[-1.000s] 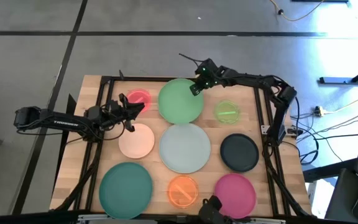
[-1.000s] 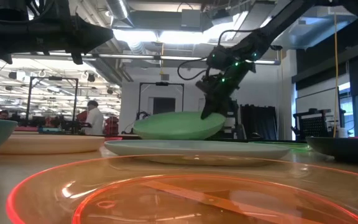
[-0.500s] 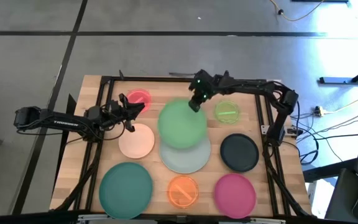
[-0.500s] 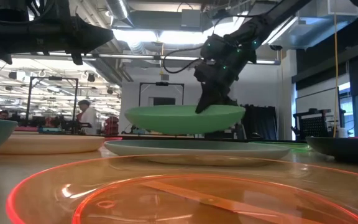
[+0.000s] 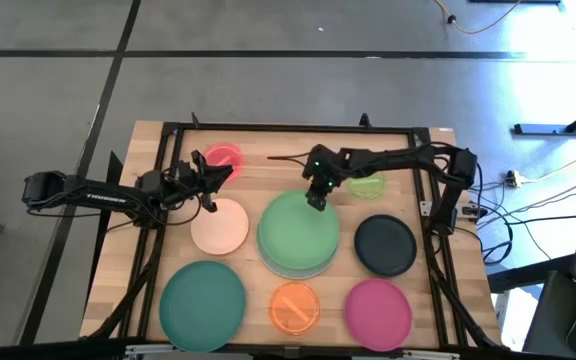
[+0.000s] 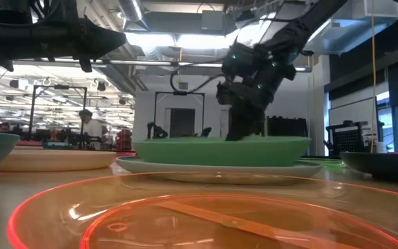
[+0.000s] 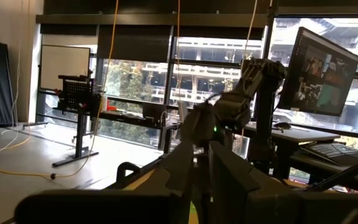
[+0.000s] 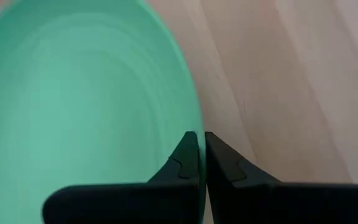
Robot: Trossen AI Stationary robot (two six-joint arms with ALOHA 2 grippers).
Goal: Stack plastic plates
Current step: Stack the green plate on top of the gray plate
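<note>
The large green plate sits level over the pale mint plate, whose rim shows around its near side. In the low view the green plate is down at the mint plate's rim; whether they touch I cannot tell. My right gripper is shut on the green plate's far rim. My left gripper hangs slightly open above the table's left part, between the small pink plate and the peach plate, touching nothing. My right gripper pinches the green plate's far rim between its two fingers, one on the plate's upper face and one under it. The fingers come from above and the far side, slanting down. The plate stays level in the hold.
The lime plate lies beside the right gripper toward the right edge. The blackish-green plate and the magenta plate lie on the right, the orange plate near centre, the teal plate near left. A dark frame rims the table.
My right gripper has moved from the far edge toward the table's middle and down, carrying the green plate. The plate first rose clear and tilted, then levelled out and came down over the pale mint plate.
</note>
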